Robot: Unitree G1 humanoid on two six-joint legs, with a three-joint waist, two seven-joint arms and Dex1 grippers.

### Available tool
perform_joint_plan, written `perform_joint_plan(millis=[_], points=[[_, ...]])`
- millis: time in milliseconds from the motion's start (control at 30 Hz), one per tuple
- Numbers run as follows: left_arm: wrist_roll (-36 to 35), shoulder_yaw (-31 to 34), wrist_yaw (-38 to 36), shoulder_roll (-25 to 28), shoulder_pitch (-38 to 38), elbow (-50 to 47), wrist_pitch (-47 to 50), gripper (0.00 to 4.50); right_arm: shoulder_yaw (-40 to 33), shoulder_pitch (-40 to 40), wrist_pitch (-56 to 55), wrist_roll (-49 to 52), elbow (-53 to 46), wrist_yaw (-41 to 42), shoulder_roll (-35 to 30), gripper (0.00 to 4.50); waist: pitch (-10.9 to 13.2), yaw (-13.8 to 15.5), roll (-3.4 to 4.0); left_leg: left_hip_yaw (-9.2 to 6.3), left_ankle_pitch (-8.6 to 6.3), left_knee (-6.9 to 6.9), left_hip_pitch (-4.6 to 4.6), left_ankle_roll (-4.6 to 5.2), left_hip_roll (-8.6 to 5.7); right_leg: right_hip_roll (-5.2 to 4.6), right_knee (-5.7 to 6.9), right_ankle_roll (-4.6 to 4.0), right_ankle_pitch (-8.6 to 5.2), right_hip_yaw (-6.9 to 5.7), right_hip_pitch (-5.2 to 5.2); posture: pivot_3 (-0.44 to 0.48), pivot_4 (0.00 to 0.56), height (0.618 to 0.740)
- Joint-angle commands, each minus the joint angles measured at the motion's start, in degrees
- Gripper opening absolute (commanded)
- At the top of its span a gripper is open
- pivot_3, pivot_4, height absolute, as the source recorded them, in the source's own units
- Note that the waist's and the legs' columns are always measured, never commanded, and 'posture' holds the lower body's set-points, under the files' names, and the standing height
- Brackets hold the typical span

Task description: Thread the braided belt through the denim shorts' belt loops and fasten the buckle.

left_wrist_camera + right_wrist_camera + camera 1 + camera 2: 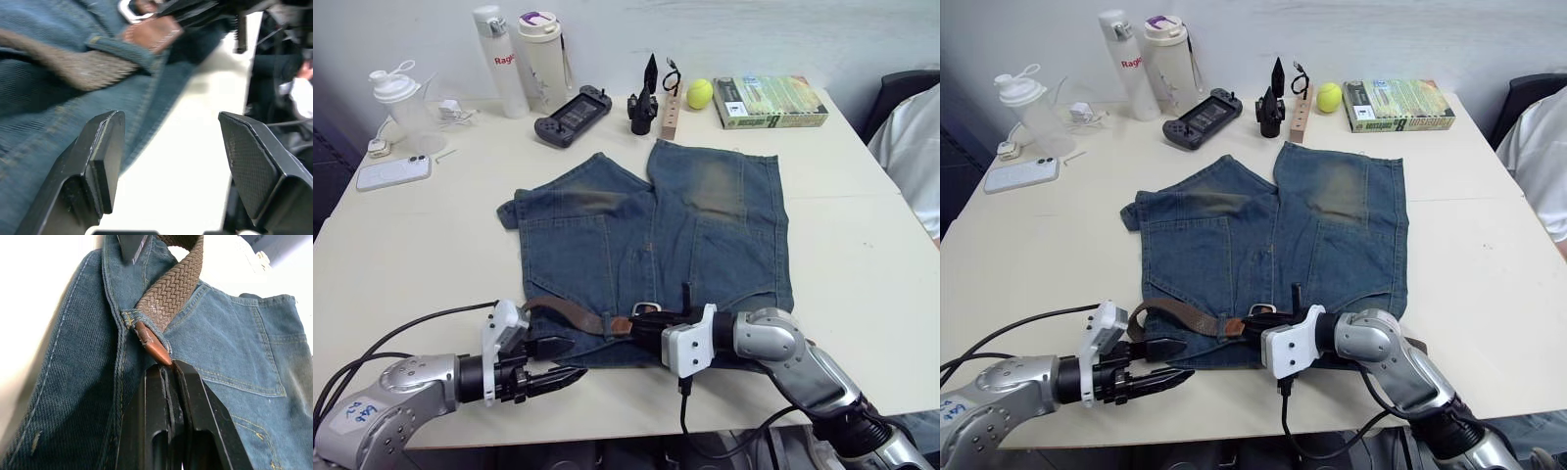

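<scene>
The denim shorts lie flat on the table with the waistband toward me. The braided belt runs along the left half of the waistband. Its tan tip pokes out of a belt loop, and my right gripper is shut on the very end of that tip. The silver buckle rests on the waistband just beyond the right gripper. My left gripper is open at the waistband's near left edge, holding nothing. In the left wrist view its fingers straddle the denim edge and bare table.
At the table's back stand a shaker, two bottles, a phone, a game controller, a yellow ball and a book. A person in white sits at the right edge. The table's front edge is just below both grippers.
</scene>
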Motion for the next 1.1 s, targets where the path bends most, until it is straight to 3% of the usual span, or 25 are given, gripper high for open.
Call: perform_joint_plan(millis=[33, 67, 200, 267, 367, 500, 633, 800, 933, 1100], points=[[-6.4, 5.1, -4.3, 2.0, 2.5, -2.1, 0.7, 2.84, -1.0, -0.6, -1.8, 1.0, -0.3, -0.6, -0.1, 0.00, 0.0, -0.1, 0.00, 0.00, 0.00, 0.00, 0.00, 0.00, 0.01, 0.01, 0.00, 0.00, 0.00, 0.00, -0.01, 0.000, 0.150, 0.717], [-8.3, 6.7, -6.0, 2.7, 3.4, -2.3, 0.9, 2.61, -1.1, -0.8, -1.9, 1.0, -0.1, -0.7, -0.1, 0.00, 0.1, -0.1, -0.02, 0.00, 0.00, -0.03, 0.00, 0.00, 0.01, 0.01, 0.00, 0.00, 0.00, 0.00, -0.02, 0.000, 0.150, 0.717], [-20.0, 15.4, -10.8, 8.0, 1.2, 2.1, 4.8, 0.80, -1.2, -0.9, -2.4, 0.9, 0.3, -0.9, -0.1, 0.00, 0.3, -0.2, -0.11, -0.01, 0.03, -0.03, -0.02, -0.05, 0.04, 0.05, 0.03, -0.06, -0.03, -0.02, -0.05, 0.000, 0.150, 0.717], [-19.4, 17.0, -12.2, 11.0, -3.8, 9.2, 4.7, 0.09, -1.3, -1.0, -2.6, 1.0, 0.4, -1.0, -0.2, 0.00, 0.3, 0.0, -0.08, -0.04, 0.05, -0.01, 0.00, -0.07, 0.02, 0.04, 0.08, -0.07, -0.04, -0.03, -0.04, 0.000, 0.150, 0.717], [-13.8, 15.1, -11.9, 13.3, -12.8, 20.2, 1.6, 0.09, -1.6, -1.1, -2.9, 1.3, 0.6, -1.1, -0.5, 0.00, 0.3, 0.1, -0.06, -0.10, 0.10, 0.00, -0.01, -0.09, -0.03, 0.09, 0.13, -0.08, -0.04, -0.07, -0.05, 0.000, 0.150, 0.717], [4.5, 1.3, -13.2, 13.3, -26.1, 33.9, -10.2, 0.09, -2.2, -0.9, -3.2, 2.0, 0.5, -1.1, -1.0, 0.00, 0.3, 0.0, -0.09, -0.05, 0.12, -0.05, -0.02, -0.10, -0.05, 0.50, 0.18, -0.08, -0.05, -0.04, -0.10, 0.000, 0.150, 0.717], [15.9, -9.5, -17.2, 10.2, -33.2, 43.0, -18.9, 0.09, -3.0, -0.2, -2.8, 2.8, -1.1, -1.1, -1.4, 0.00, 0.4, -0.2, -0.16, 0.20, 0.16, -0.15, -0.04, -0.02, -0.04, 0.54, 0.29, -0.03, -0.02, -0.05, -0.17, 0.000, 0.150, 0.717], [25.3, -16.8, -20.6, 6.8, -37.5, 51.3, -27.3, 0.09, -4.2, 1.2, -2.3, 3.2, -3.1, -1.4, -2.1, 0.00, 0.4, -0.2, -0.32, 0.58, 0.19, -0.16, -0.08, 0.04, -0.01, 0.58, 0.35, 0.01, 0.00, -0.09, -0.43, 0.000, 0.150, 0.717], [33.2, -21.4, -24.3, 7.1, -35.8, 56.1, -38.1, 0.09, -6.4, 3.1, -1.9, 4.1, -5.2, -1.3, -3.8, 0.00, 0.5, -0.2, -0.46, 0.74, 0.20, -0.10, -0.06, 0.06, 0.04, 0.55, 0.54, 0.01, 0.00, 0.02, -0.54, 0.000, 0.150, 0.717], [37.1, -22.7, -26.1, 5.5, -35.5, 60.5, -45.6, 0.09, -13.2, 6.9, -1.7, 9.9, -7.8, 0.6, -8.8, 0.00, 0.5, -0.1, -0.41, 0.96, 0.16, -0.10, 0.15, 0.14, 0.02, 0.39, 0.48, 0.01, 0.00, 0.25, -0.52, 0.000, 0.150, 0.717]])
